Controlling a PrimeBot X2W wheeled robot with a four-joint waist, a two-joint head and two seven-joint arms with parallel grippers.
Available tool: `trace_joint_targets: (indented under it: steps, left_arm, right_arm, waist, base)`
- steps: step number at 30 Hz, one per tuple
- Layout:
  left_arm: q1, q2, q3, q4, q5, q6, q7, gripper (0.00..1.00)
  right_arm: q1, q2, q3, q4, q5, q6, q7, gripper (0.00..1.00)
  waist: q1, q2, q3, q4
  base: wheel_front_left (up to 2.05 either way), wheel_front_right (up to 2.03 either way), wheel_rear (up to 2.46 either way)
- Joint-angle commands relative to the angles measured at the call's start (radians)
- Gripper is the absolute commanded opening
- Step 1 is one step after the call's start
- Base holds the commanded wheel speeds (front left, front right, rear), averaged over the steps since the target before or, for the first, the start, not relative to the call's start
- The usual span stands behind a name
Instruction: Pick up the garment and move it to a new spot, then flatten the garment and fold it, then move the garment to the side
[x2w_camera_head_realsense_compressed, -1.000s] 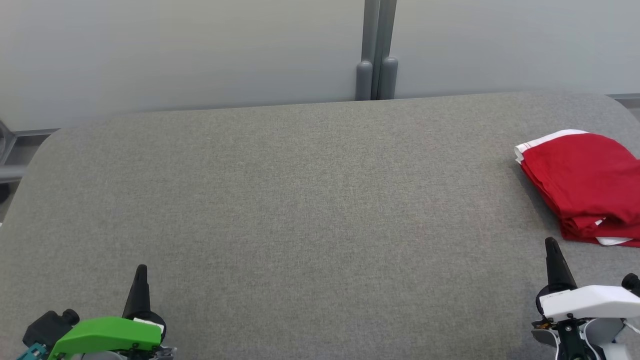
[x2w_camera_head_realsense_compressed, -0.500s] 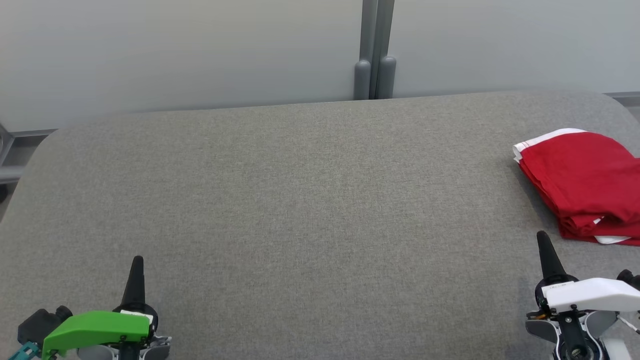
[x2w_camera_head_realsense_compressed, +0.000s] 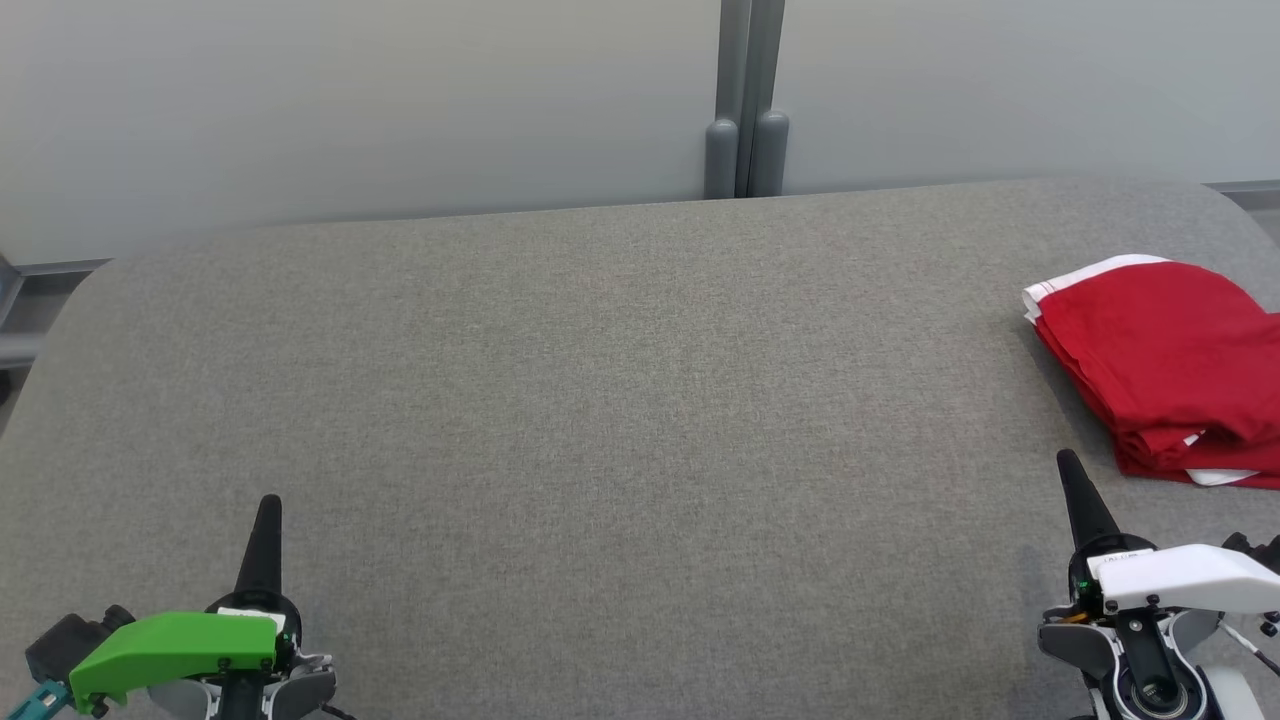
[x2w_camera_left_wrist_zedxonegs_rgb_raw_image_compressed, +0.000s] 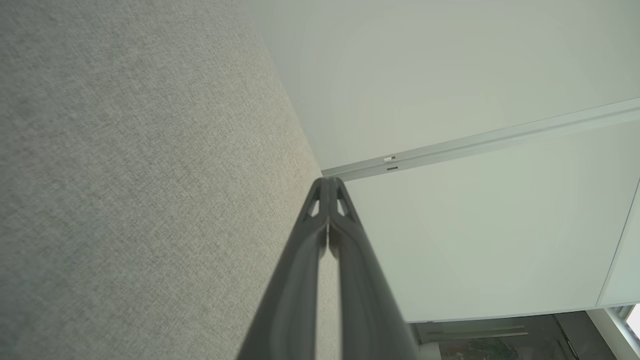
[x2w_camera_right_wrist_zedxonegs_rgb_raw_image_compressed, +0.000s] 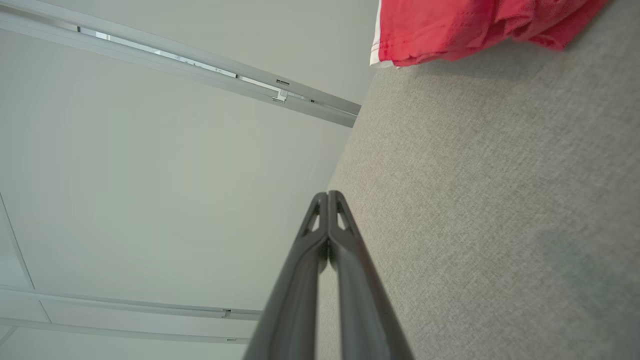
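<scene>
A grey fabric-covered bench (x2w_camera_head_realsense_compressed: 620, 400) with rounded corners spreads across the head view, backed by pale wall panels (x2w_camera_head_realsense_compressed: 350, 100) that meet at a grey post (x2w_camera_head_realsense_compressed: 745, 100) at 12 o'clock.

The garment (x2w_camera_head_realsense_compressed: 1160, 350), red with a white band (x2w_camera_head_realsense_compressed: 1100, 272) along one edge, lies folded in several layers at 3 o'clock on the bench, and the picture's right edge cuts it off. A scrap of white shows under its near corner.

The left claw (x2w_camera_head_realsense_compressed: 268, 510) sits at 7 o'clock under a green cover (x2w_camera_head_realsense_compressed: 170, 645), pointing toward 12 o'clock, well apart from the garment. The right claw (x2w_camera_head_realsense_compressed: 1068, 462) sits at 5 o'clock under a white cover (x2w_camera_head_realsense_compressed: 1190, 578), its tip near the garment's near edge but not touching it.

In the left wrist view the left claw (x2w_camera_left_wrist_zedxonegs_rgb_raw_image_compressed: 327, 182) has its two dark fingers pressed together with nothing between them, over the bench beside the wall. In the right wrist view the right claw (x2w_camera_right_wrist_zedxonegs_rgb_raw_image_compressed: 327, 195) is likewise drawn together and empty, and the garment (x2w_camera_right_wrist_zedxonegs_rgb_raw_image_compressed: 450, 25) lies at 1 o'clock beyond it.
</scene>
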Motion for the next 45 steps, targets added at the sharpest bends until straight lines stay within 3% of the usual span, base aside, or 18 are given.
trace_joint_targets:
  steps: [1,39,45]
  left_arm:
    - [-0.023,-0.002,0.008,-0.010,-0.032,-0.007,0.008,0.00]
    - [-0.050,-0.018,0.050,-0.034,-0.278,-0.018,0.079,0.00]
    - [-0.049,-0.018,0.049,-0.033,-0.273,-0.018,0.079,0.00]
  right_arm:
    - [-0.017,-0.007,0.005,-0.002,0.035,0.001,0.009,0.00]
    - [-0.053,-0.014,0.047,0.014,0.368,0.000,0.080,0.00]
    - [-0.052,-0.014,0.046,0.014,0.366,0.000,0.079,0.00]
  waist:
    - [0.0000,-0.0001,0.000,-0.001]
    - [0.0000,-0.0001,0.003,-0.012]
    - [0.0000,-0.0001,0.003,-0.012]
  base:
    - [0.00,0.00,0.00]
    - [0.00,0.00,0.00]
    - [0.00,0.00,0.00]
